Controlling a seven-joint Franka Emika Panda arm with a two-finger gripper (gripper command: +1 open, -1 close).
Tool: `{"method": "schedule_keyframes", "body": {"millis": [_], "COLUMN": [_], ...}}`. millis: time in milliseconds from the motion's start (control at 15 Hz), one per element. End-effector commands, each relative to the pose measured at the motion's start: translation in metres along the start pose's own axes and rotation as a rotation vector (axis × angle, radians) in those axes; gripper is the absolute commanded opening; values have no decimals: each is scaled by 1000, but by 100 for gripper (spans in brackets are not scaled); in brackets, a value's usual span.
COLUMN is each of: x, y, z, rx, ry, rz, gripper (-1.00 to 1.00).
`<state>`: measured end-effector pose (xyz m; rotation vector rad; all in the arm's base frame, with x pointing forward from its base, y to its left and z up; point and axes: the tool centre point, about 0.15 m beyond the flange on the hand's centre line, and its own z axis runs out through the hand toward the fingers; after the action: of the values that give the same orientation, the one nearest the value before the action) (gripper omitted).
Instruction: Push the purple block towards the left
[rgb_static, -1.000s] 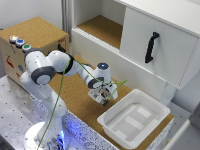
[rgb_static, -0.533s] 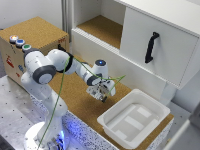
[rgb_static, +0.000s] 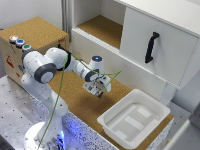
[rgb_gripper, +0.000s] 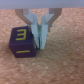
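Observation:
In the wrist view a purple block (rgb_gripper: 21, 41) with yellow markings rests on the cork surface. My gripper (rgb_gripper: 41, 45) stands right beside it. The two pale fingers (rgb_gripper: 37, 31) are pressed close together, shut on nothing, and their tips touch or nearly touch the block's side. In the exterior view the gripper (rgb_static: 100, 91) points down at the cork board in front of the cabinet, and the block is mostly hidden beneath it.
A white tray (rgb_static: 116, 126) lies on the cork board toward the exterior view's right. A white cabinet with a black handle (rgb_static: 150, 47) stands behind. A cork-topped box with coloured buttons (rgb_static: 20, 43) sits at the left. A green cable (rgb_static: 60, 85) hangs along the arm.
The gripper has stayed at the same height over the cork board and shifted some way across it; the fingers stay shut.

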<state>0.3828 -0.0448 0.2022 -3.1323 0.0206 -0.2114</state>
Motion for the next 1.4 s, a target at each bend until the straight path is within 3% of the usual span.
{"method": "schedule_keyframes", "body": {"millis": [0, 600, 867, 1133, 1200, 1333], "x": [-2, -6, -11, -27, -29, -33], "y": [-49, -100, -74, -86, -89, -98], "z": [-7, -11, -59, -99, -106, -117], "rx": [-22, -15, -71, -76, -89, -121], "ry": [-27, -26, 10, 18, 26, 16], "rz": [33, 46, 127, 145, 155, 149], "gripper": [-100, -100, -100, -100, 100, 100]}}
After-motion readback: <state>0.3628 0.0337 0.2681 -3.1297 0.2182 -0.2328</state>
